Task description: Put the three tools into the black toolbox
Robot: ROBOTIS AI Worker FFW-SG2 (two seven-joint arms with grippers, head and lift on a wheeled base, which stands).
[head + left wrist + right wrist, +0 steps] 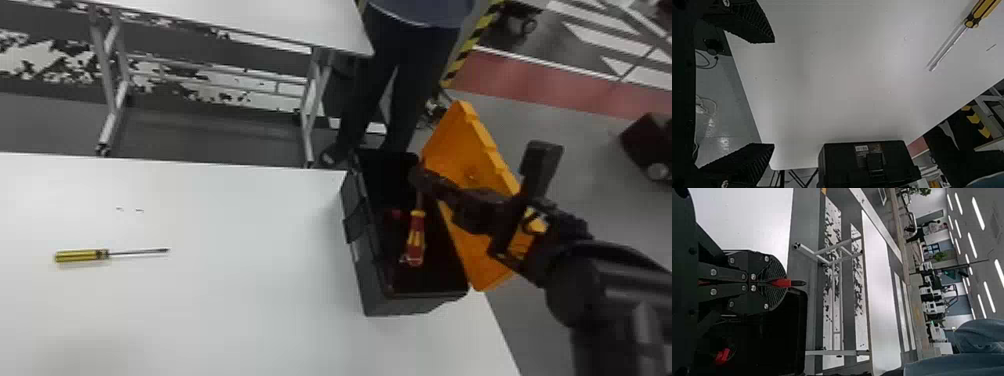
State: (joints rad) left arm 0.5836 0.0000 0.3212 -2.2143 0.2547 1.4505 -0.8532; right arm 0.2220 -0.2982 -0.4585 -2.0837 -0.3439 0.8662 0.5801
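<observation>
"Where is the red driver?"

"In the right gripper, at the mouth of the box; how deep, I can't tell. The fingers are narrow, pinching its shaft. The handle hangs below them, down toward the box's inside."

"So it points away from the robot?"

"No, its long axis runs roughly upright. The right arm is plainly the one for it. The next move looks like lowering a little, then letting go; a handle dropped askew might catch the near rim."

"What's around those fingers?"

"The orange lid stands open on the arm's side, just beside them. Below them, inside the box, there's a red bit, probably another tool."

"And the yellow driver?"

"On the table, well apart from the right fingers, to their left. The left gripper is nearer, its fingers wide and holding nothing. From those, the driver lies ahead and off to the side away from the box, tip nearer them, handle farther."

"Its long axis?"

"Crosswise before the robot, tip toward the box. I judge that's the last one left to fetch."
</observation>
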